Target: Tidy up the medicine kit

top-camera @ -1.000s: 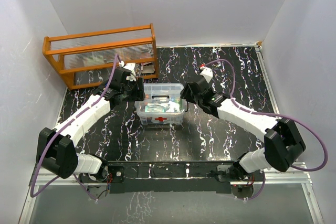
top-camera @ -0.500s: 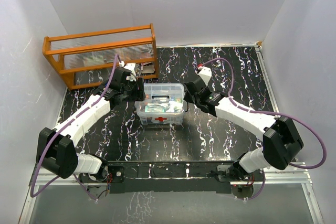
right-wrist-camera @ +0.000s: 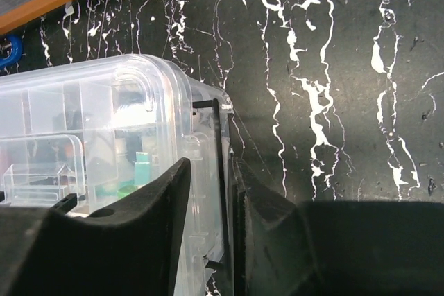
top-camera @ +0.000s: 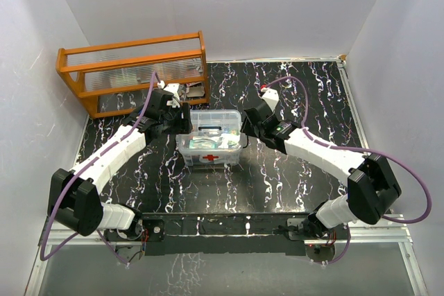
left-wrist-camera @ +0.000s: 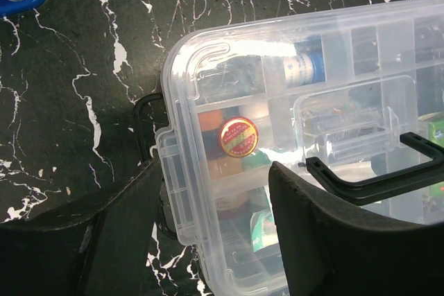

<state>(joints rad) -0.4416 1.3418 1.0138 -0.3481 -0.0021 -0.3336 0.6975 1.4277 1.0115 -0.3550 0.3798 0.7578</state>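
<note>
Down on the black marbled counter: straddles the medicine kit at its left end with the left pincer apart, clamps the right pincer onto its right edge.

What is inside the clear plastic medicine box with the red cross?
Through its clear lid: a round red-and-gold tin, a blue-banded white bottle, green packets. Lower layers are blurred and covered.
</note>
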